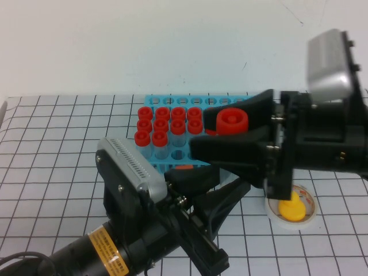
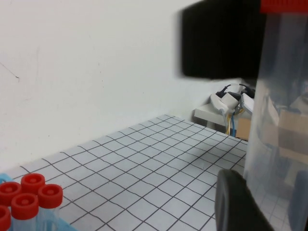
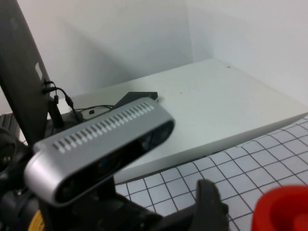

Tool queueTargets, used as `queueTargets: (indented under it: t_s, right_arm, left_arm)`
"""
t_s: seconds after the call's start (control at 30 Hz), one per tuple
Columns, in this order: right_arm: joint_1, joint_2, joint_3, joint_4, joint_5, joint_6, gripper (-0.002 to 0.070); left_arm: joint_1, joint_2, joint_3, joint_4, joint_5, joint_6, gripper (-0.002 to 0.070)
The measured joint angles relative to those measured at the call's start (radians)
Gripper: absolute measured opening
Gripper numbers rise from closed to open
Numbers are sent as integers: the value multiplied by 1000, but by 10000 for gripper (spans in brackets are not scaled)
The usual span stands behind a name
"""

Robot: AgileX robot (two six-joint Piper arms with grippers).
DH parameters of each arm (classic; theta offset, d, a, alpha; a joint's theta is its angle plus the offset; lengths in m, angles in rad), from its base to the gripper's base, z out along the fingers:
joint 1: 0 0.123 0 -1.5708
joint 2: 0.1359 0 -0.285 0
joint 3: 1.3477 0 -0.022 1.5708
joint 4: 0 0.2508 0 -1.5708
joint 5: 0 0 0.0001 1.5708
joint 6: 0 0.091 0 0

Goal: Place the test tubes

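- I see the rack [image 1: 155,100], blue, on the grid table [image 1: 57,149], with ten red-capped tubes [image 1: 169,123] standing in its left part. Those same caps [image 2: 29,192] show in the left wrist view.
- The one loose tube [image 1: 232,121] is upright in the air, just right of the racked tubes and over the rack's right part. Its red cap and a bit of its clear body show from the high view.
- The right gripper [image 1: 204,132] reaches in from the right of the rack, one finger on each side of that cap. The jaws are apart. In the right wrist view there's a gap between the cap [image 3: 284,209] and the finger [image 3: 209,202].
- The left gripper [image 1: 233,190] comes up from in front of the rack, under the right gripper. It looks clamped on the tube's clear body [image 2: 279,144], with its finger [image 2: 236,202] right against it.
- A white ring with a yellow centre [image 1: 296,210] lies on the table, right of the rack and in front of it.
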Motion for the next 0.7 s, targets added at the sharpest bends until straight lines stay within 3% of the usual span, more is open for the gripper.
queueTargets:
  t_s: [0.13, 0.33, 0.7]
  right_arm:
    - [12, 41, -37, 1, -4, 0, 411]
    - [16, 39, -44, 1, -4, -2, 267]
    - [17, 34, -44, 0, -6, -8, 265]
  left_arm:
    - [0, 0, 0, 0, -1, 3, 211]
    - [0, 0, 0, -10, -1, 3, 211]
    - [0, 0, 0, -10, -1, 1, 211]
